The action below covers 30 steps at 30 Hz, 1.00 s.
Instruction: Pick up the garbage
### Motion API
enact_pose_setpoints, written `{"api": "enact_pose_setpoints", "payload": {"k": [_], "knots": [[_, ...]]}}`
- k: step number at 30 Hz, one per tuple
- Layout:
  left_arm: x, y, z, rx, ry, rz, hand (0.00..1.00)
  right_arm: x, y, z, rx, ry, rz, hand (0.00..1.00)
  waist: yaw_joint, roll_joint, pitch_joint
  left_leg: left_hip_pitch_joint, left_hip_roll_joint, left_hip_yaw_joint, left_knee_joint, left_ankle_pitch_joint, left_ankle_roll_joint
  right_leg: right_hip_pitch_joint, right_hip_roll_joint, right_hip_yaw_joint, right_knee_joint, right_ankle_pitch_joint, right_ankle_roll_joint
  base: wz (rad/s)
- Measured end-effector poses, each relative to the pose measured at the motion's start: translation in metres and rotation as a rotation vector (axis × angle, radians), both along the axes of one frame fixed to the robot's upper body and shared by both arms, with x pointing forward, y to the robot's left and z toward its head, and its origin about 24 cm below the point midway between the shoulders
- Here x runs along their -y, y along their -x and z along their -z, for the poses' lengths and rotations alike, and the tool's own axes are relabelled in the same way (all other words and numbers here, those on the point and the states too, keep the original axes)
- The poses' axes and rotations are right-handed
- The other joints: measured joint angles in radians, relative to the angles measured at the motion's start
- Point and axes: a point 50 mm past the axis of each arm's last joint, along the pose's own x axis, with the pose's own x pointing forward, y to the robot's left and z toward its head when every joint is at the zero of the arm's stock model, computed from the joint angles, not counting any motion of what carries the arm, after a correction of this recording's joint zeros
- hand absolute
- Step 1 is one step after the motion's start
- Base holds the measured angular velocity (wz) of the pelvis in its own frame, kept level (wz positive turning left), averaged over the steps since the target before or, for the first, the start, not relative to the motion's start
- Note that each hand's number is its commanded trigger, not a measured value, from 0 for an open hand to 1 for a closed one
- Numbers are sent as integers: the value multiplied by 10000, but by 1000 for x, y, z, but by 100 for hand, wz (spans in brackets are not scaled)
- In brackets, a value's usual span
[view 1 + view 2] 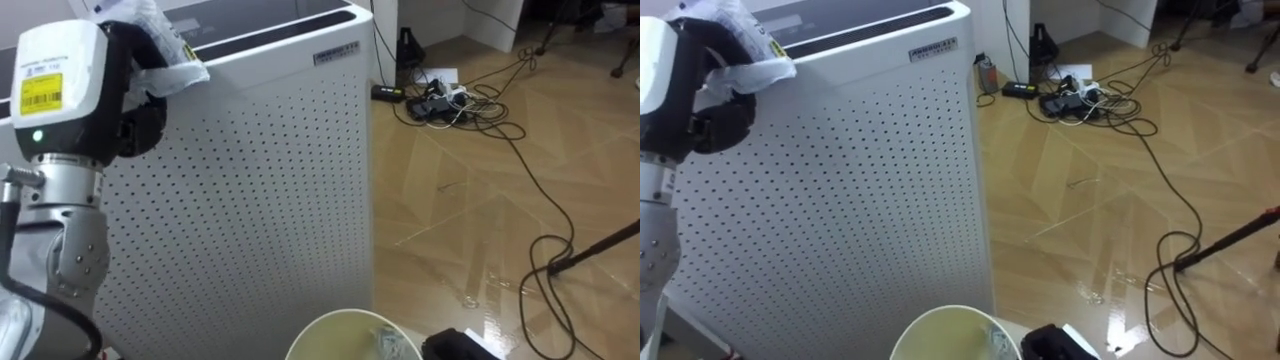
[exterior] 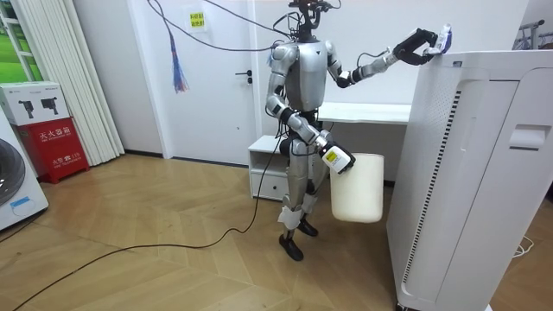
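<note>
The left hand [image 1: 135,95] is clenching a crumpled plastic wrapper [image 1: 165,50] at the top edge of the white air purifier [image 1: 250,180]. The right hand [image 2: 339,162] is gripping a white bin [image 2: 359,190] by its rim.

**Left arm high, right arm low**

The robot stands upright on both feet. In the room view its left arm [image 2: 370,66] reaches up and out toward 2 o'clock, the elbow clearly bent. In the eye views the left hand [image 1: 138,105] sits at 10 o'clock, fingers curled round a wrapper [image 1: 165,50]. The right arm [image 2: 298,125] hangs bent at the elbow, and the right hand [image 1: 462,346] shows at 5 o'clock.
</note>
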Motion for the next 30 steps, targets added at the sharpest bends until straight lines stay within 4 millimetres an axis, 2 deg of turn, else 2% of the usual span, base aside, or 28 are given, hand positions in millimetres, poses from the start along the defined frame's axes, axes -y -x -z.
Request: {"api": "enact_pose_setpoints", "payload": {"k": [4, 7, 10, 15, 22, 24, 26, 30], "knots": [[16, 15, -5, -47, 1428, 1836, 100, -3, -1, -1, 48, -110, -139, 100, 110, -100, -46, -125, 2, -9, 4, 0, -1, -66, -24, -65, -106, 5, 7, 9], [36, 25, 6, -948, 2323, 3651, 100, -6, -1, -2, 125, -194, -332, 100, 134, -189, -53, -142, 9, -19, 0, 0, 0, -65, -22, -60, -132, 5, 8, 4], [56, 27, 15, -1963, 3202, 5282, 100, -12, -3, -4, 362, -309, -568, 100, 152, -310, -43, -194, 13, -13, 3, 0, 0, -93, -22, -66, -144, 6, 9, 1], [69, 31, 20, -2960, 4362, 7391, 100, -18, -11, -9, 786, -434, -789, 100, 155, -427, -6, -268, 13, -60, 12, 0, 0, -178, -30, -135, -127, 5, 9, -1], [75, 40, 39, -4329, 5331, 8590, 100, -19, -23, -18, 1238, -326, -843, 100, 182, -563, -6, -767, 0, -249, 194, 0, 1, -592, -81, -359, 49, 6, 8, 10], [77, 41, 48, -4902, 5688, 8918, 100, -18, -26, -19, 1279, -313, -821, 100, 347, -584, 0, -767, 2, -253, 197, 2, 1, -599, -80, -340, 67, 6, 7, 0], [76, 41, 57, -5463, 6114, 9048, 100, -18, -31, -21, 1375, -261, -769, 100, 403, -613, 18, -829, 6, -284, 212, 11, 0, -610, -80, -369, 69, 5, 5, 3], [72, 36, 81, -6608, 6419, 8794, 100, -18, -48, -19, 1365, -249, -628, 100, 436, -835, 101, -1151, 4, -391, 400, 41, -7, -801, -104, -535, 118, 10, -10, 15]]}}
